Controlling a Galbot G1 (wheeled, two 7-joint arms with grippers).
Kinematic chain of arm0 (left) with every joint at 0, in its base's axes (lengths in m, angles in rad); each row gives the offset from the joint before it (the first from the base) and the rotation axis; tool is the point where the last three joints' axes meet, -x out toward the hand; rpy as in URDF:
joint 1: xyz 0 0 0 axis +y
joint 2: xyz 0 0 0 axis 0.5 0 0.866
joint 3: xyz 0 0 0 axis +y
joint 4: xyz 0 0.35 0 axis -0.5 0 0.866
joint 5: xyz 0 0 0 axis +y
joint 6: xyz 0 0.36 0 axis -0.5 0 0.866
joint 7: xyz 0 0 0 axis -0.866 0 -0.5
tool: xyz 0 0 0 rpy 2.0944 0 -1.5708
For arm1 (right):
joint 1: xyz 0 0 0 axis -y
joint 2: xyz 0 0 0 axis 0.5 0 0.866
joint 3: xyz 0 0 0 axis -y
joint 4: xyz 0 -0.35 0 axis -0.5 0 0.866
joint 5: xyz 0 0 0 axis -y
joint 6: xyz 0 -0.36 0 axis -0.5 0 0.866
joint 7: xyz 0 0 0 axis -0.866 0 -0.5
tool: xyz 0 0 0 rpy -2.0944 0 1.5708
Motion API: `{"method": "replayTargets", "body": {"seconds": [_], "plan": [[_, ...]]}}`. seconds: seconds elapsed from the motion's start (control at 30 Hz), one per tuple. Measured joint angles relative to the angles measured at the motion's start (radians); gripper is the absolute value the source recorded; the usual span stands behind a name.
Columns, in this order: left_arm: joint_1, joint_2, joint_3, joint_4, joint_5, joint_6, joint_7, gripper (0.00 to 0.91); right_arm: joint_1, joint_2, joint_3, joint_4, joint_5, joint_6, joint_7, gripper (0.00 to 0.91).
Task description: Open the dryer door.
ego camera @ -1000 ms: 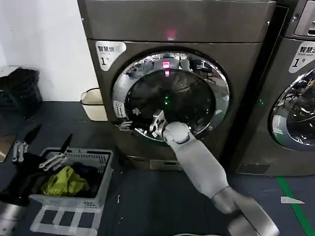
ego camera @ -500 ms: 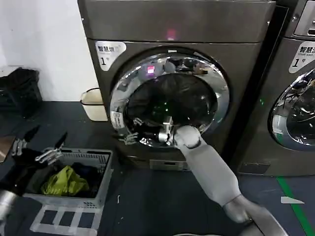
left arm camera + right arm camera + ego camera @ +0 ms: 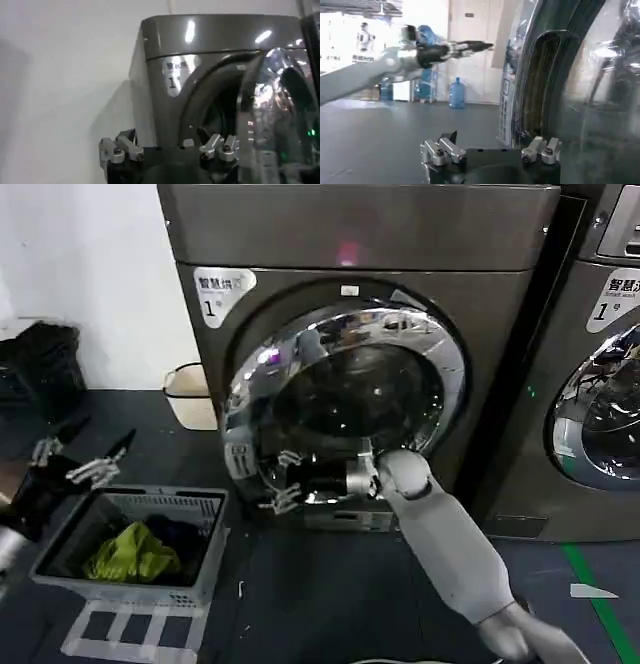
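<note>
Swinging outward since a second ago, the dryer door now stands ajar, its latch edge at 9 o'clock pulled clear of the dryer and a dark gap showing along the upper left of the round opening. Meanwhile the right gripper has slid from 8 o'clock down toward 7 o'clock of the door, and the left gripper has lifted higher above the laundry basket.

Wide, mirror-bright chrome rings the door's dark tinted glass; a small white sticker sits on the rim at 8 o'clock. The dryer's body is smooth bronze-grey metal with a white "1" label at its upper left and a dim pink light on the top panel.

With metal fingers spread, the right gripper hooks the door's lower-left rim rather than pinching it; the right wrist view shows the door's clear, glossy plastic inner side curving beside the gripper.

Open and empty, the left gripper hovers at 9 o'clock of the scene over the grey slatted basket holding a crumpled yellow-green cloth. A second chrome-ringed machine stands at 3 o'clock.
</note>
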Motion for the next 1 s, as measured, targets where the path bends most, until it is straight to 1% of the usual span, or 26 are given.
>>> {"method": "replayTargets", "body": {"seconds": [0.2,0.37,0.6,0.83,1.0], "plan": [[-0.09,0.103,0.094,0.088,-0.06,-0.001,-0.02,0.907,-0.02,-0.012,0.029,0.004,-0.005,0.011,-0.105,0.907],[-0.167,0.171,0.239,0.134,-0.087,-0.014,-0.026,0.907,-0.049,-0.043,0.041,0.037,-0.006,0.023,-0.17,0.907],[-0.277,0.217,0.429,0.182,-0.135,-0.036,-0.028,0.907,-0.107,-0.103,0.057,0.115,0.018,0.059,-0.174,0.907],[-0.354,0.233,0.589,0.218,-0.147,-0.085,-0.013,0.907,-0.174,-0.171,0.085,0.205,0.044,0.079,-0.175,0.907],[-0.409,0.229,0.7,0.237,-0.197,-0.104,0.007,0.907,-0.255,-0.224,0.135,0.273,0.063,0.092,-0.175,0.907]]}}
